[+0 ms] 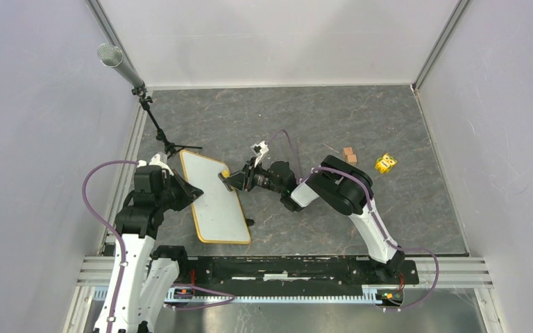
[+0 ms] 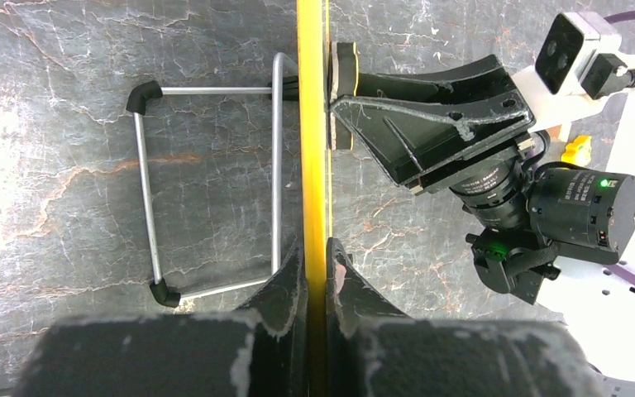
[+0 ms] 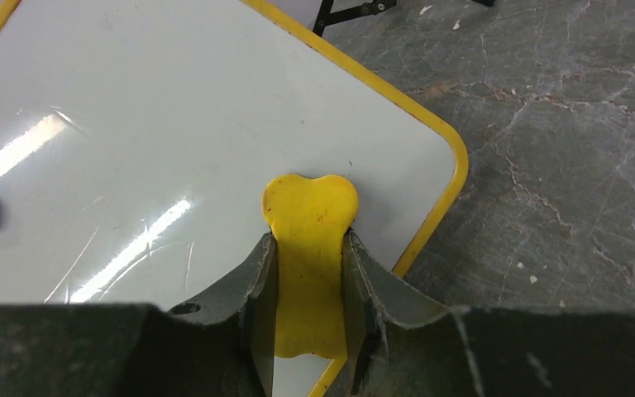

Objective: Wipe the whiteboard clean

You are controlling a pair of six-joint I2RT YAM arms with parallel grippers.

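Top external: one whiteboard (image 1: 212,201), one eraser (image 1: 225,171), left tool (image 1: 184,191), right tool (image 1: 228,180).

readable text: none
whiteboard (image 1: 216,201): face blank white, no writing
lens ring (image 2: 486,175): pale print, too small to read
yellow box (image 1: 386,163), 3 o'clock of whiteboard: dark markings, too small to read

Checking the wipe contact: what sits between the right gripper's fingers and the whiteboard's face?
A yellow eraser, pinched by the right gripper, lies against the whiteboard near its corner; the right wrist view shows it.
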